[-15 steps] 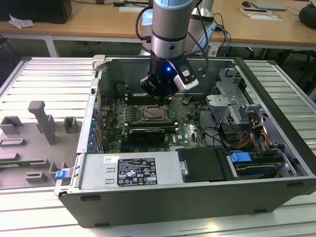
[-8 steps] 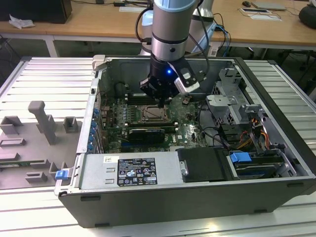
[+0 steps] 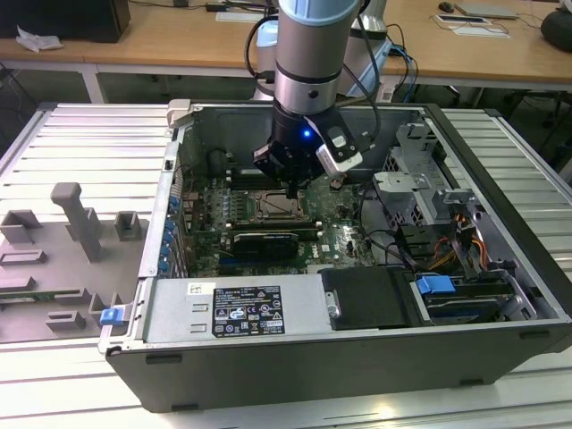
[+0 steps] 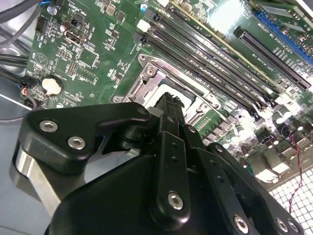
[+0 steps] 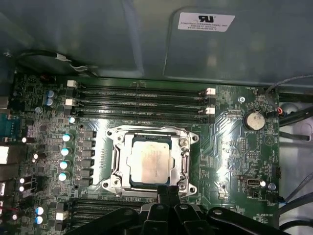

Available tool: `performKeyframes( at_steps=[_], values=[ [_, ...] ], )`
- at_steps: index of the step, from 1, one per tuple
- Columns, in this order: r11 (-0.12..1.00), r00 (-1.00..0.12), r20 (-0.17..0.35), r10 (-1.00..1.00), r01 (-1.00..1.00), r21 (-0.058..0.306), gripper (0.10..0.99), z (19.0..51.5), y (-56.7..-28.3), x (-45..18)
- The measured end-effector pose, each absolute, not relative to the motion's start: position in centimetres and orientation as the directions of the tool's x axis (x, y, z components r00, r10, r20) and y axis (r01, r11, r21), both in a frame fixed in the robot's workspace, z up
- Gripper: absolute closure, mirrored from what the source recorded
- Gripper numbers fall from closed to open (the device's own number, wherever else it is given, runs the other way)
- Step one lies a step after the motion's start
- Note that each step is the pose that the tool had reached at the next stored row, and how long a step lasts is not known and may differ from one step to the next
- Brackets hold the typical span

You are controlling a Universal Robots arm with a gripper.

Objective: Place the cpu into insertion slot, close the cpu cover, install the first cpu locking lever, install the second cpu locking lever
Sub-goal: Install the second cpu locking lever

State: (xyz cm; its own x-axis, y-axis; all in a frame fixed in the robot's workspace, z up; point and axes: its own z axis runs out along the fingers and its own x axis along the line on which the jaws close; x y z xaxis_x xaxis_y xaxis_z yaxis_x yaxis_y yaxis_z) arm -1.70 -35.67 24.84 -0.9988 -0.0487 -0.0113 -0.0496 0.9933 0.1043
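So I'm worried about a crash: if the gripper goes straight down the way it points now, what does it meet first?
Probably the cpu cover at the socket's near edge, next to the seated cpu; the gripper hangs just above it, though depth is unclear.

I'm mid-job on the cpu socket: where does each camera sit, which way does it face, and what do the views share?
Exterior view: off the arm, looking down into the open computer case; the arm and gripper hang over the motherboard.
First wrist view: on the arm, facing down at the cpu seated in its socket under the cpu cover; the gripper's black body shows.
Second wrist view: on the arm, looking obliquely past the gripper at the socket.
Shared: both wrist views show the socket and memory slots.
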Motion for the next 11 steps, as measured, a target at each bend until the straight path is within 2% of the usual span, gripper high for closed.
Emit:
performKeyframes(
  at_steps=[11],
  values=[
    [0.994, -0.999, -0.011, -0.044, -0.045, 0.104, 0.980, 24.69, -36.03, -1.72]
  ],
)
